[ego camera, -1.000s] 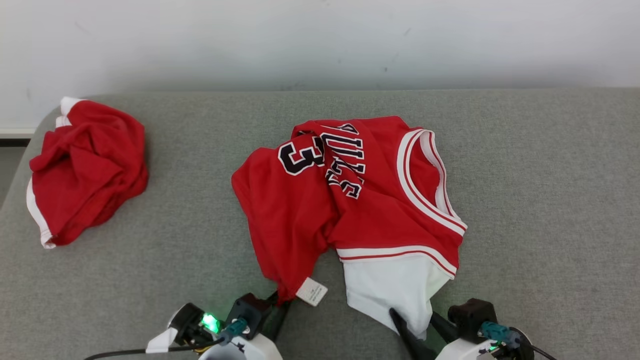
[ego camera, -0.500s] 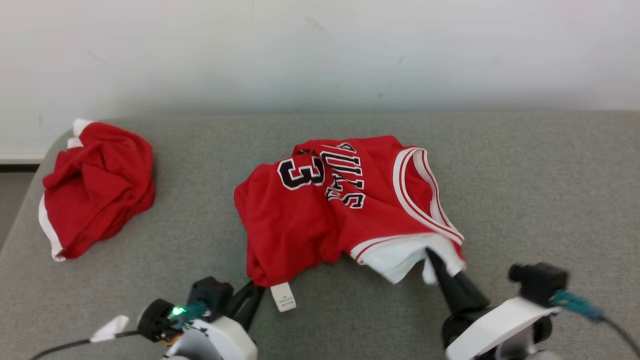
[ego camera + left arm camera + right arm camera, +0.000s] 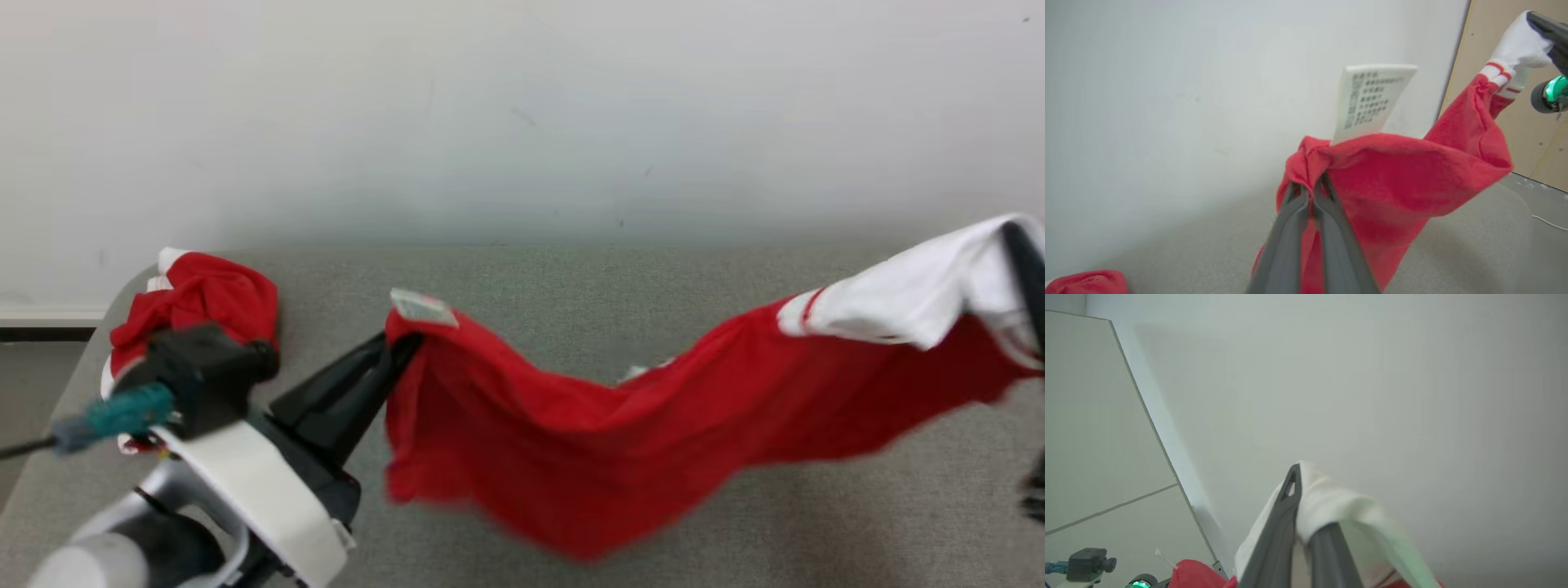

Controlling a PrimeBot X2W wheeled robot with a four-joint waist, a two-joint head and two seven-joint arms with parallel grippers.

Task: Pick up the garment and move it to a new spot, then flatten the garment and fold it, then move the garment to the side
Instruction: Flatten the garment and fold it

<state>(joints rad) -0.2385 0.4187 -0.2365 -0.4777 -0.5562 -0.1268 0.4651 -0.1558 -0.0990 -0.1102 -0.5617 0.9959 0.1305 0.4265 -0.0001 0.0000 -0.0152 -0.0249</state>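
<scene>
The red jersey (image 3: 620, 441) with white trim hangs in the air, stretched between both grippers above the grey couch (image 3: 571, 286). My left gripper (image 3: 400, 347) is shut on its red corner by the white care label (image 3: 420, 308); in the left wrist view the fingers (image 3: 1310, 196) pinch bunched red cloth (image 3: 1392, 171) under the label (image 3: 1372, 98). At the right edge my right gripper (image 3: 1020, 245) is shut on the white hem (image 3: 898, 294). The right wrist view has white fabric (image 3: 1331, 506) draped over its closed fingers (image 3: 1290, 490).
A second crumpled red garment (image 3: 204, 306) lies at the couch's far left, behind my left wrist. A pale wall (image 3: 522, 122) stands right behind the couch. The couch's left edge drops off near that garment.
Both grippers have risen and spread apart, lifting the jersey off the couch and stretching it out. The head camera has tilted up, so the whole scene sits lower.
</scene>
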